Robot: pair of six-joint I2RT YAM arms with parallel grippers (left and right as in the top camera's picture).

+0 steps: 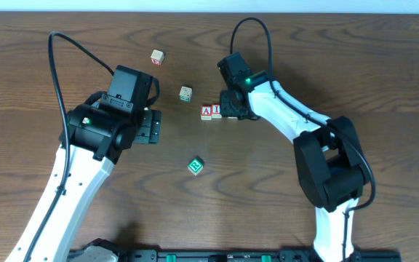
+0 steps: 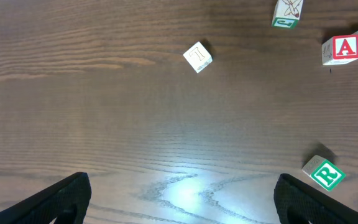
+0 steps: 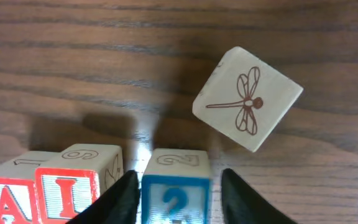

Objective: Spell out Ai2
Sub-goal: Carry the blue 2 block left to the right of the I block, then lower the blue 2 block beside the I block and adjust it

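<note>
- I see a green cube (image 1: 196, 166) with a white R on its top face. It lies alone toward the near side, turned askew to the wood grain.
- A pale cube with a T (image 1: 157, 57) sits toward the far edge, also turned askew.
- A dragonfly cube (image 1: 185, 93) lies just behind and to the right of the 2 cube. It has a thin reddish-brown insect drawing on one pale face.
- All three rest on the dark wood-grain table (image 1: 384, 44).

Dark wooden desk (image 1: 340, 51) scattered with small cubes.
A cube (image 1: 206, 111), I cube (image 1: 216, 110) and 2 cube (image 3: 176, 193) stand in a row; green R cube (image 1: 196, 165), near pale cube (image 1: 185, 93) and far pale cube (image 1: 157, 56) lie apart.
</note>
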